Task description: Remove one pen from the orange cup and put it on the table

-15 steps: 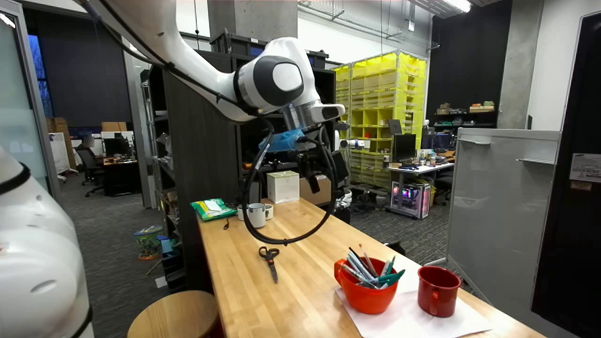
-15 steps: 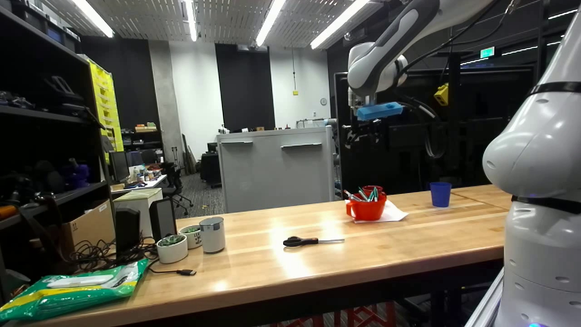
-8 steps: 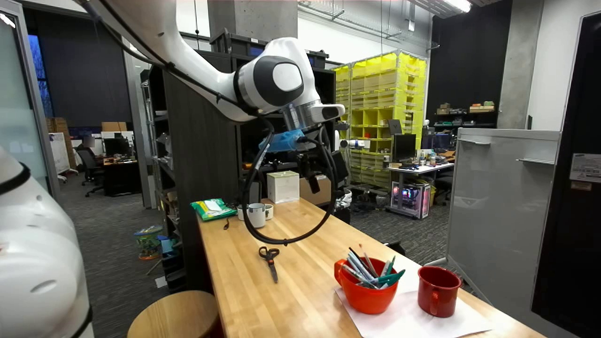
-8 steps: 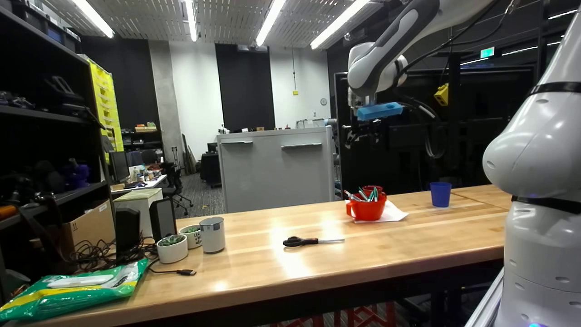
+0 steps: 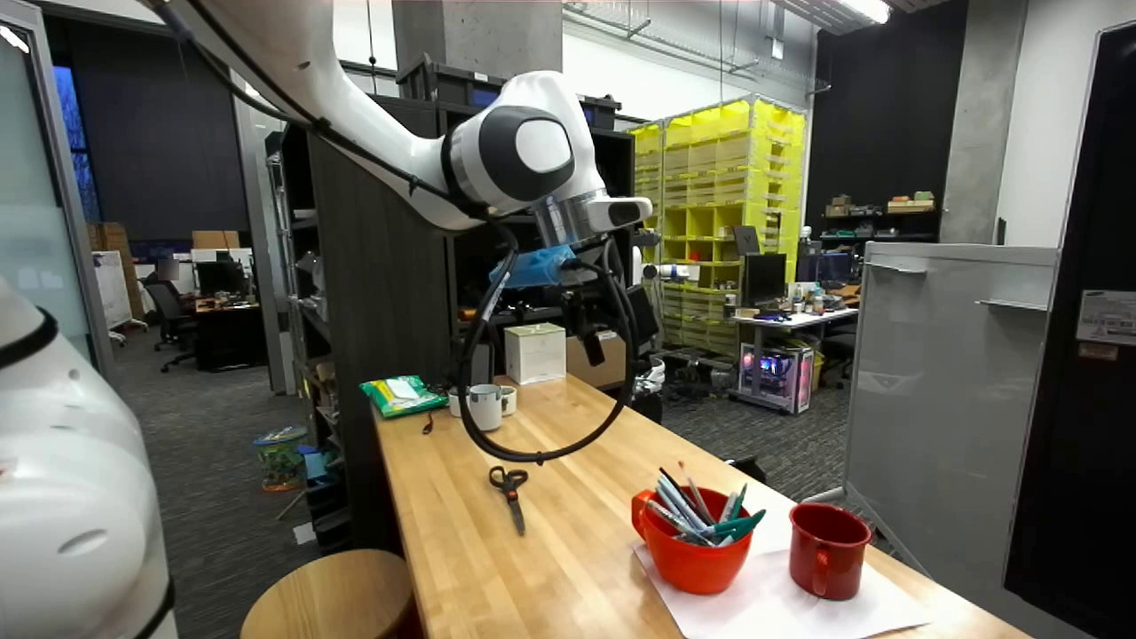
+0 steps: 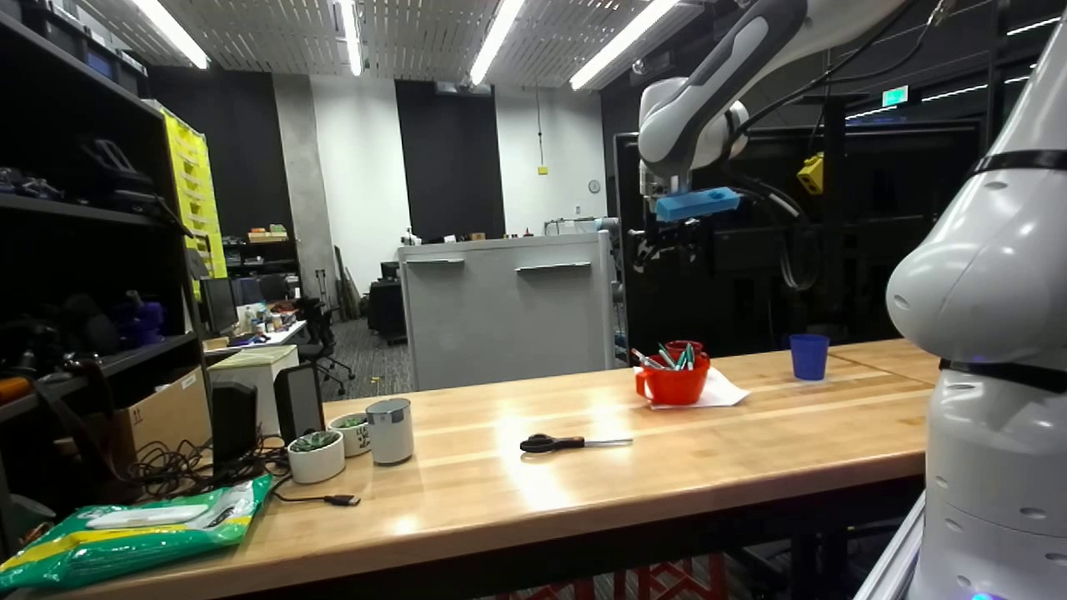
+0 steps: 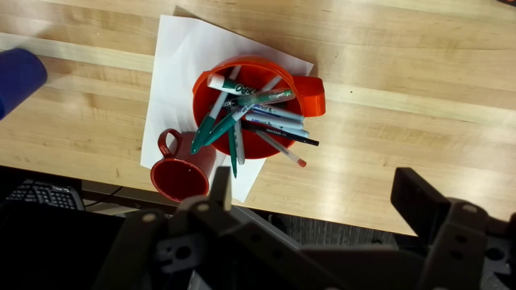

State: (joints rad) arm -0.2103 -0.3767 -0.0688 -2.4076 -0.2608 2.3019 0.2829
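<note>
Overlapping pens, lower ends partly hidden, crowd the orange cup well below the widely spread fingers of the gripper.

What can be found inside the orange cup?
Inside the orange cup, the wrist view shows green-capped markers, a dark pen and a pale red-tipped pen, among others. They cover much of the bottom; whatever lies beneath cannot be seen.

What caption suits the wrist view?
Open gripper; pens in an orange cup beside a red mug on paper.
</note>
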